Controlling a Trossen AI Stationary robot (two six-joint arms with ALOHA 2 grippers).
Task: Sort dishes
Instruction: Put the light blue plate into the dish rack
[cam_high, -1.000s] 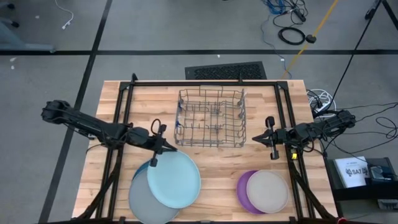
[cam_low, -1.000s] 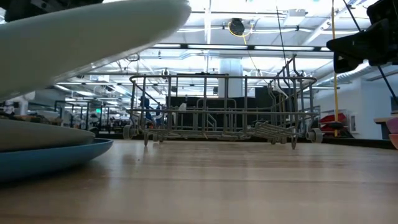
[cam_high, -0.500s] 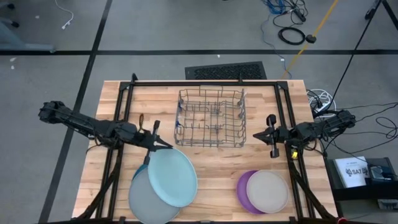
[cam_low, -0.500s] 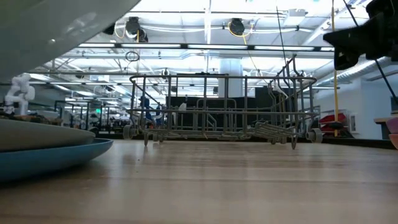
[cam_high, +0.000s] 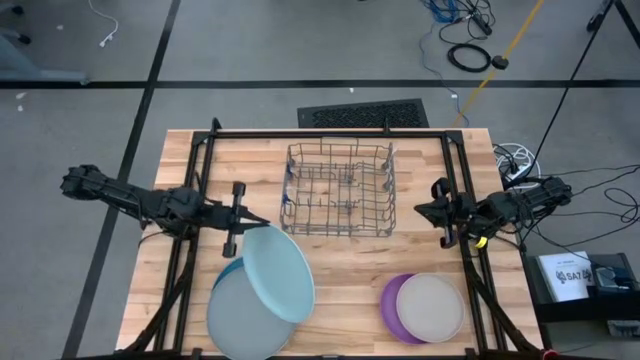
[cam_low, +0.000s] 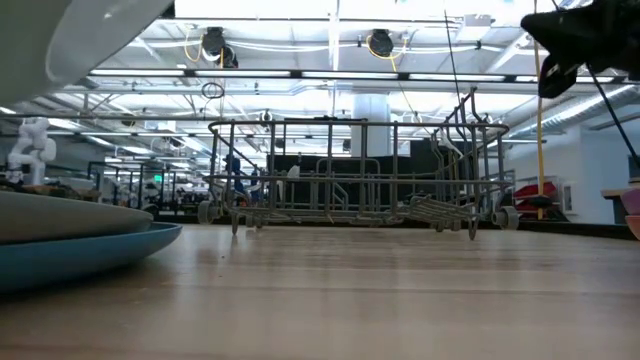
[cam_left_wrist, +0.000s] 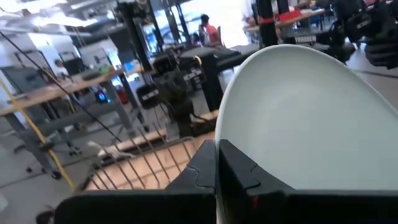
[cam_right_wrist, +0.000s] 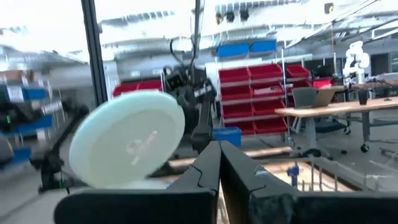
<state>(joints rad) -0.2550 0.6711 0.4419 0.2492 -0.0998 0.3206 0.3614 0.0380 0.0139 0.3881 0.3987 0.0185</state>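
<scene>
My left gripper (cam_high: 258, 222) is shut on a light blue plate (cam_high: 275, 272), which is raised and steeply tilted over the front-left stack. In that stack a grey plate (cam_high: 240, 322) lies on a darker blue plate (cam_high: 224, 274). The low view shows the raised plate (cam_low: 90, 35) well above the stack (cam_low: 70, 235). At the front right a beige-grey plate (cam_high: 431, 307) lies on a purple plate (cam_high: 391, 303). My right gripper (cam_high: 424, 212) hovers shut near the right rail, with nothing between its fingers, right of the wire dish rack (cam_high: 338, 188). My left gripper pinches the light blue plate's rim (cam_left_wrist: 219, 134) between its two fingers (cam_left_wrist: 200, 173), at the edge of the plate nearest the table's far left. The fingers reach in about level from the table's left. The plate stands tilted on edge, clear of the stack.
The wire dish rack (cam_low: 350, 180) stands at the table's far middle. A black frame's rails (cam_high: 196, 180) run along the table's left, far and right sides. Bare wood (cam_high: 350, 290) lies between the two stacks.
My left gripper has risen, drawn back toward the table's left edge and rolled. The light blue plate has gone from lying nearly flat over the stack to standing steeply tilted, higher above it. My right gripper has tipped upward and pulled a little toward the right edge.
</scene>
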